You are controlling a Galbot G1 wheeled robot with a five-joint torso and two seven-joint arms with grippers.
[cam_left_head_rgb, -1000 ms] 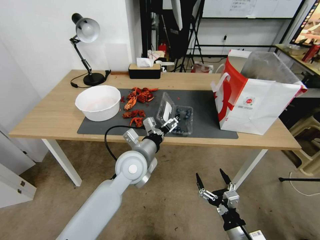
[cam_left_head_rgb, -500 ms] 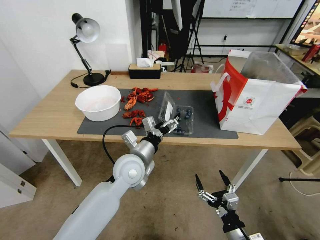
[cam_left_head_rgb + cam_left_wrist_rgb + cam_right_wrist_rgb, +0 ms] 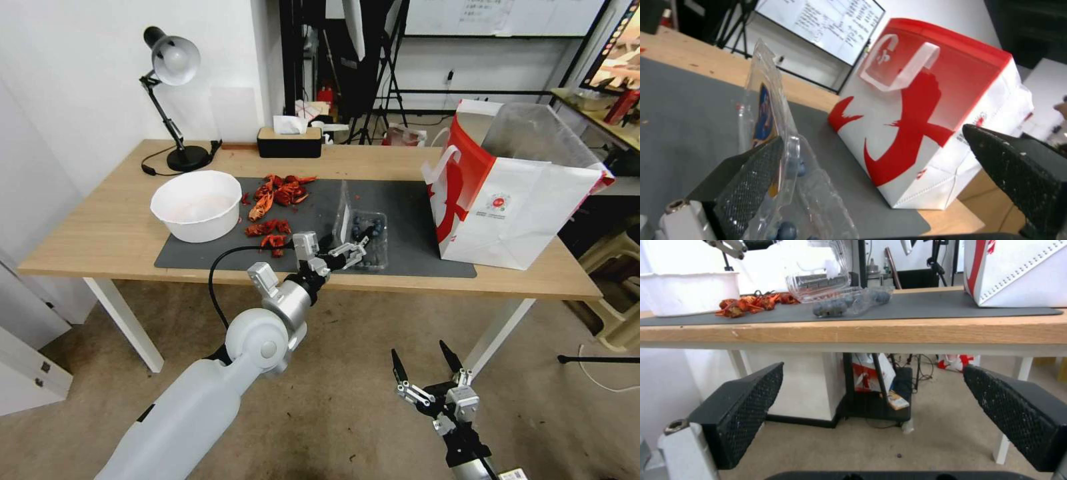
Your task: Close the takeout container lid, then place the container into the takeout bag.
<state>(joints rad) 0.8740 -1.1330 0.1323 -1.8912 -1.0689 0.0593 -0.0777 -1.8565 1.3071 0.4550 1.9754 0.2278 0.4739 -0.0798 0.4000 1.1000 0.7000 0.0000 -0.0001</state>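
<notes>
The takeout container [image 3: 371, 241] is a small clear clamshell with dark blueberries, lying on the grey mat [image 3: 407, 200]. Its lid [image 3: 345, 212] stands almost upright on the hinge. My left gripper [image 3: 351, 251] is open at the container's near left side. In the left wrist view one finger pad [image 3: 751, 181] lies against the outer face of the lid [image 3: 766, 110], with blueberries [image 3: 786, 230] below. The takeout bag [image 3: 520, 200], white with a red stripe, stands open to the right of the container. My right gripper [image 3: 427, 360] hangs open in front of the table's front edge.
A white bowl [image 3: 197, 203] and red crayfish shells [image 3: 275, 199] lie left of the container. A desk lamp [image 3: 172, 73] and a tissue box [image 3: 289, 141] stand at the back of the table. The right wrist view looks at the table edge [image 3: 853, 331] from about table-top height.
The lid has swung up from leaning back to the left to nearly upright. My left gripper has risen a little and turned. The right arm has barely moved.
</notes>
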